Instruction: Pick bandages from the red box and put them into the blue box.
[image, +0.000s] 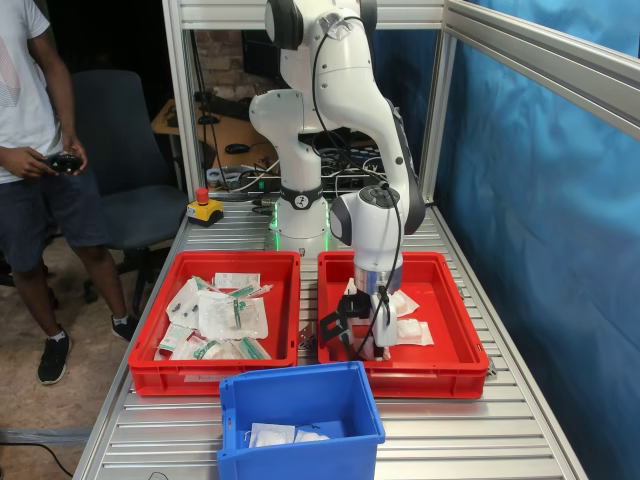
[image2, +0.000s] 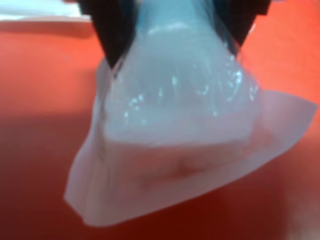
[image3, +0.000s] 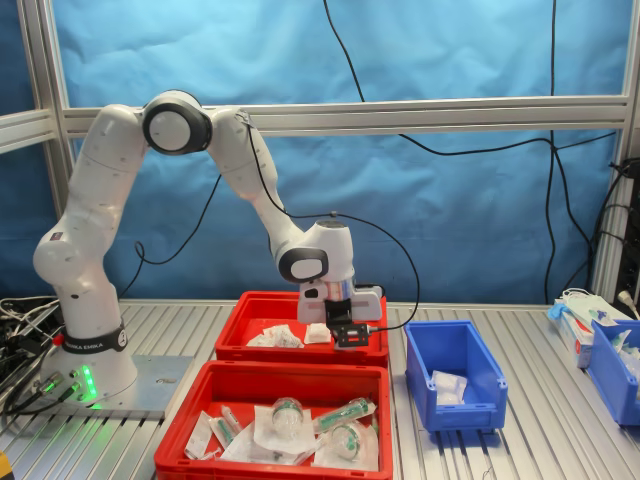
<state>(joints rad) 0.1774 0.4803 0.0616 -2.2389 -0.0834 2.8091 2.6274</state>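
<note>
I'm working in a robotics lab: the arm (image: 320, 110) is bolted to a slatted aluminium desk (image: 500, 440) inside a frame (image3: 400, 110) hung with blue curtain (image3: 450, 50), with an emergency stop button (image: 204, 208), cables (image3: 20, 350) and an office chair (image: 125, 150) nearby.

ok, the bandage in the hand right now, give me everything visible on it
The bandage is a puffy white pad sealed in clear, glossy wrap with a flat crimped border. In the wrist view the hand pinches its upper edge between dark fingers, and the packet hangs skewed, one corner flaring out. Behind it is the floor of the red box; whether it still touches that floor cannot be told.
</note>
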